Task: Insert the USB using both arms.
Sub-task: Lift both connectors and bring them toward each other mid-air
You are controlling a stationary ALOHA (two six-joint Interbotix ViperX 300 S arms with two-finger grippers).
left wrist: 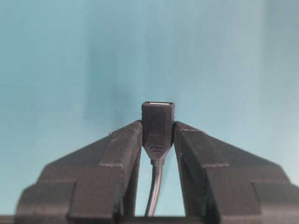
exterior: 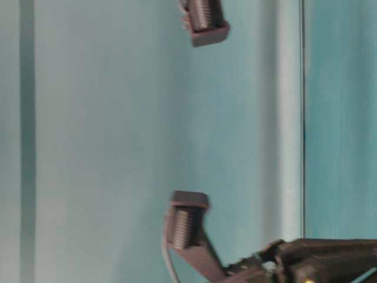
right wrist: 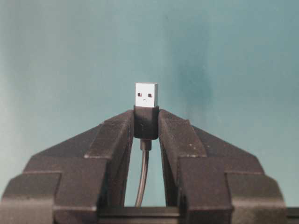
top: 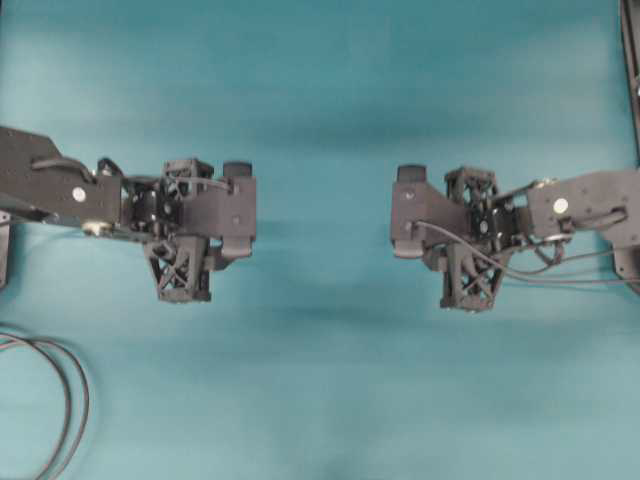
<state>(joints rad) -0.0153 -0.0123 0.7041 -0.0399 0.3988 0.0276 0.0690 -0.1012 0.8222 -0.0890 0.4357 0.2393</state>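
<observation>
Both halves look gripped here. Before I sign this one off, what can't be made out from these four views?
- Overhead: plug and socket are not visible at all; the left hand and right hand cover them, so alignment is unreadable.
- Table-level: only the wrist-camera mounts and part of one arm show, both arms cut by the edges.
- Left wrist: the socket cable's run is visible only between the fingers.
- Right wrist: the same for the plug's cable.

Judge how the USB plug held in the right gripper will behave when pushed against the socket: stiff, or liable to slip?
The USB probably stays rigid: its tip is metal. It may pivot, since the right gripper pinches only its short dark body. Its thin cable hangs loose and likely resists little.
</observation>
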